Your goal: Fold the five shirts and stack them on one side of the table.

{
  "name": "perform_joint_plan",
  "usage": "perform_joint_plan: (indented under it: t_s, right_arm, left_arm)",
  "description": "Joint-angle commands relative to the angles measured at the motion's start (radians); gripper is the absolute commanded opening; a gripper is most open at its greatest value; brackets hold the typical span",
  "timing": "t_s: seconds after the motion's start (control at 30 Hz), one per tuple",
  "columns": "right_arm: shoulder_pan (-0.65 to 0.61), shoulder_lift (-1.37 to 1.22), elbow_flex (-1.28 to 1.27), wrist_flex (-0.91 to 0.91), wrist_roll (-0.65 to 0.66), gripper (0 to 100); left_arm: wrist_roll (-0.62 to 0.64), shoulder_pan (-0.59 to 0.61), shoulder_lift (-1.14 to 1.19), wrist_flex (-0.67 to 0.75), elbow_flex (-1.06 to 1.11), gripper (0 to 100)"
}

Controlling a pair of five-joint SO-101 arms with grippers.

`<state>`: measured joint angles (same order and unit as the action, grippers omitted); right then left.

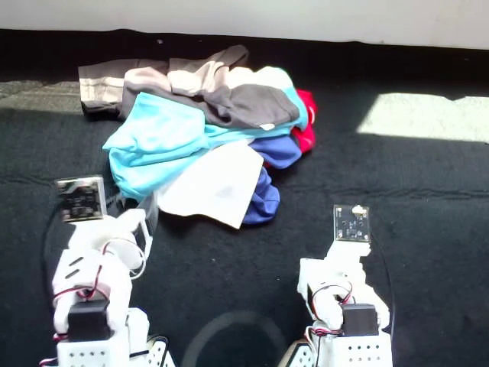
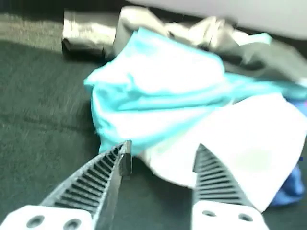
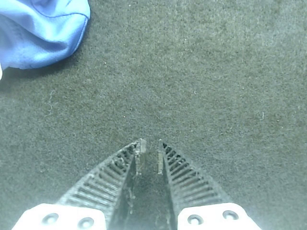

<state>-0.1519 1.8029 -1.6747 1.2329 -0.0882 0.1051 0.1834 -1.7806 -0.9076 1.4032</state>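
Several shirts lie in a loose heap at the back left of the table: a turquoise shirt (image 1: 160, 141) (image 2: 158, 91), a white shirt (image 1: 214, 183) (image 2: 249, 139), a blue shirt (image 1: 267, 195) (image 3: 41, 28), a red shirt (image 1: 306, 122) and a grey-brown shirt (image 1: 244, 103) on top. My left gripper (image 2: 163, 153) (image 1: 149, 212) is open at the near edge of the heap, its fingertips framing the white shirt's corner without holding it. My right gripper (image 3: 150, 146) is slightly open over bare black cloth, well short of the blue shirt.
A taupe garment (image 1: 107, 80) (image 2: 88, 31) sticks out at the heap's far left. Black cloth covers the table (image 1: 428, 229), with a bright sunlit patch (image 1: 428, 115) at the back right. The right half and the front middle are bare cloth.
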Motion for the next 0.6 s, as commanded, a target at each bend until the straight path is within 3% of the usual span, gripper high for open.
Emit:
perform_joint_plan:
  t_s: [0.0,0.43,0.57]
  right_arm:
    - [0.012,0.008,-0.130,0.005,-0.003,5.5]
    - [0.012,0.008,-0.130,0.005,-0.003,5.5]
    - [0.012,0.008,-0.130,0.005,-0.003,5.5]
  left_arm:
    - [0.028,-0.028,0.119,-0.037,-0.168,32]
    - [0.055,-0.133,1.179,-0.051,-0.788,33]
    - [0.055,-0.168,1.402,-0.051,-0.906,42]
